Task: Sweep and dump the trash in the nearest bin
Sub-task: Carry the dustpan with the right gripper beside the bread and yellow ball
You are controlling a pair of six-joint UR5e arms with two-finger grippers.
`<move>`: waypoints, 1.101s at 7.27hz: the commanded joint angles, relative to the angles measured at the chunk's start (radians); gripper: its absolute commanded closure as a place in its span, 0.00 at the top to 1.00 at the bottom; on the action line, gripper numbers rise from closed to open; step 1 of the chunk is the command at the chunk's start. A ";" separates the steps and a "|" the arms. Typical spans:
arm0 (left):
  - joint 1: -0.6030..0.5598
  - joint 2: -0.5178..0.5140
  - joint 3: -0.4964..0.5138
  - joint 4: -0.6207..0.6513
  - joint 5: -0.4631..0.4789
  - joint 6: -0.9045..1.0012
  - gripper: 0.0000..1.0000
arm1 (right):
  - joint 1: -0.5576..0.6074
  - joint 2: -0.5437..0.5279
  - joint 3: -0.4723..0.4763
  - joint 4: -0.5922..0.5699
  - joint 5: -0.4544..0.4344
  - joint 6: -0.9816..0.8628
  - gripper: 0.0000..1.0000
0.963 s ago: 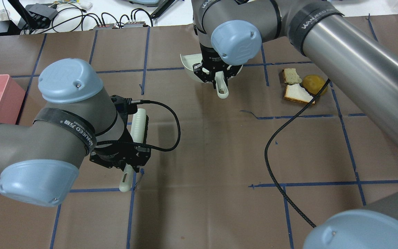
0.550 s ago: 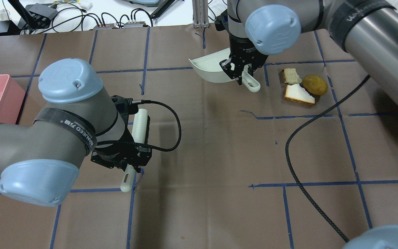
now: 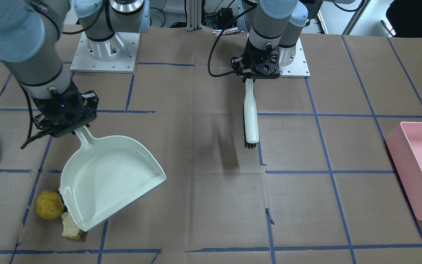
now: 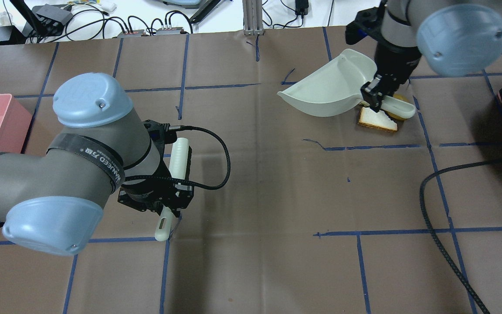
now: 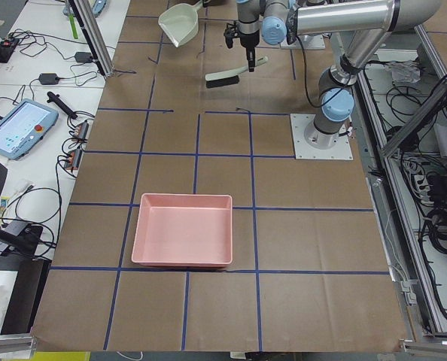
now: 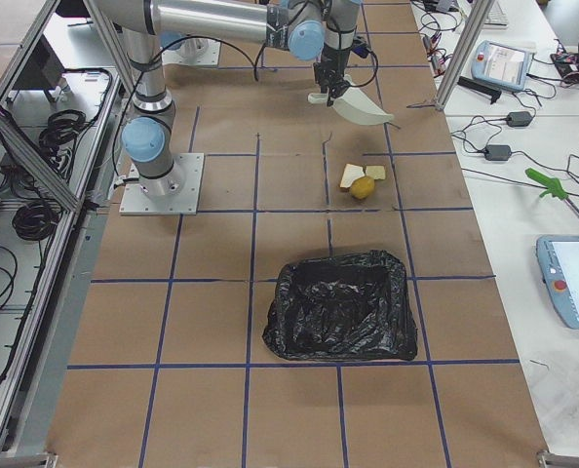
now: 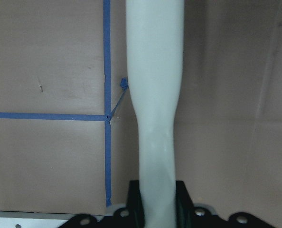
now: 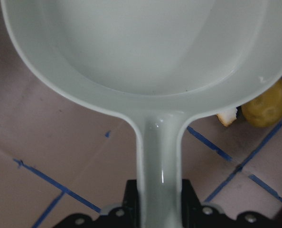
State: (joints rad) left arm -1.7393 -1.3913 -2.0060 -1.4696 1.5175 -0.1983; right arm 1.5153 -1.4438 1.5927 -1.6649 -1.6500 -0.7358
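The trash lies at the table's right: a yellow-brown potato [image 3: 49, 209] and torn bread slices [image 3: 71, 229], which also show in the overhead view [image 4: 377, 118]. My right gripper [image 4: 379, 93] is shut on the handle of the pale green dustpan [image 4: 329, 89] and holds it tilted high above the trash. The pan covers part of the bread and potato. My left gripper [image 4: 168, 208] is shut on the handle of a white brush [image 4: 179, 157] and holds it over the table's left half. The black bin [image 6: 340, 307] stands beyond the trash at the right end.
A pink rectangular tray [image 3: 419, 161] sits at the table's left end. A black cable [image 4: 434, 218] hangs over the right side of the table. Blue tape lines grid the brown surface. Cables and boxes lie past the far edge.
My right arm has swung the dustpan to the right, from mid-table to above the bread and potato. The left arm and the brush have barely moved.
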 commanded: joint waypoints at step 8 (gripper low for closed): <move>-0.235 -0.472 0.459 0.107 -0.077 0.063 0.01 | -0.515 0.040 0.036 -0.353 -0.088 -1.281 0.00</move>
State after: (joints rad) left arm -1.9226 -1.7616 -1.6438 -1.4091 1.4366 -0.1266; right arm 1.0191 -1.4550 1.6303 -1.9205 -1.7341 -1.9091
